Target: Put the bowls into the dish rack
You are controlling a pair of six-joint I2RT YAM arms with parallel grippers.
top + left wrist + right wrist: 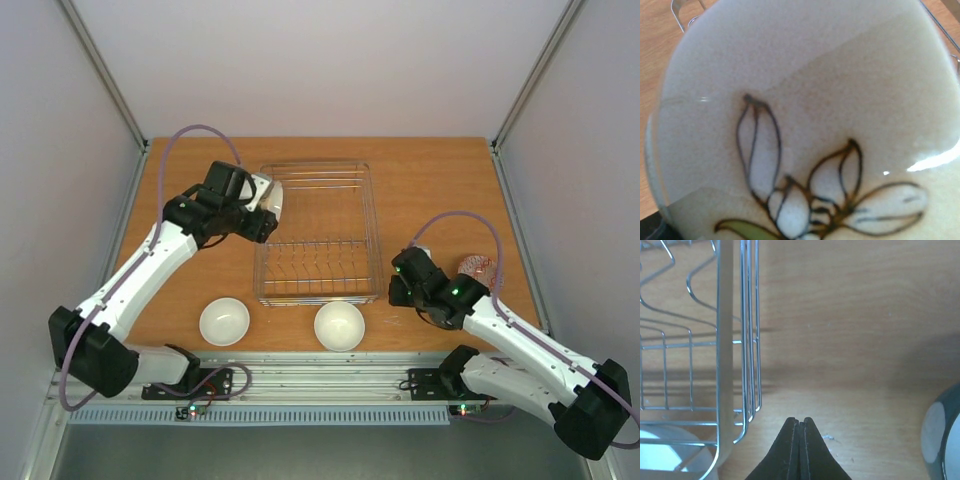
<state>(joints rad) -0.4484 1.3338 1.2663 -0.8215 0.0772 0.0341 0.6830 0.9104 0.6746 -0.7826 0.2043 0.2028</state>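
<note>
The dish rack [372, 230] was seen at the middle of the wooden table [440, 180], its row of upright tines in the half nearer the arm bases. No bowl was seen among the tines.

The left gripper [262, 212] was found at the rack's left wall, toward the far end. Its fingers were clasped on the sprig bowl [272, 197], which was held tilted over that wall, partly above the inside of the rack. In the left wrist view the sprig bowl [805, 125] filled nearly the whole picture, white with a brown outlined sprig and one green leaf; the fingers themselves could not be made out there.

The right gripper [403, 268] was placed just to the right of the rack's near right corner. Its fingers [790, 440] were pressed flat together with nothing between them, low over bare table beside the rack's wires [747, 340].

Two plain white bowls were left upright in front of the rack's near edge. The first white bowl [224, 321] stood off the near left corner, apart from the rack. The second white bowl [339, 325] stood just beside the near edge, right of its middle.

A patterned bowl [478, 268] was seen to the right of the rack, well apart from it and partly hidden by the right arm. A dark-sided bowl [942, 440] was cut off by the edge of the right wrist view; whether it was the same bowl could not be told.
</note>
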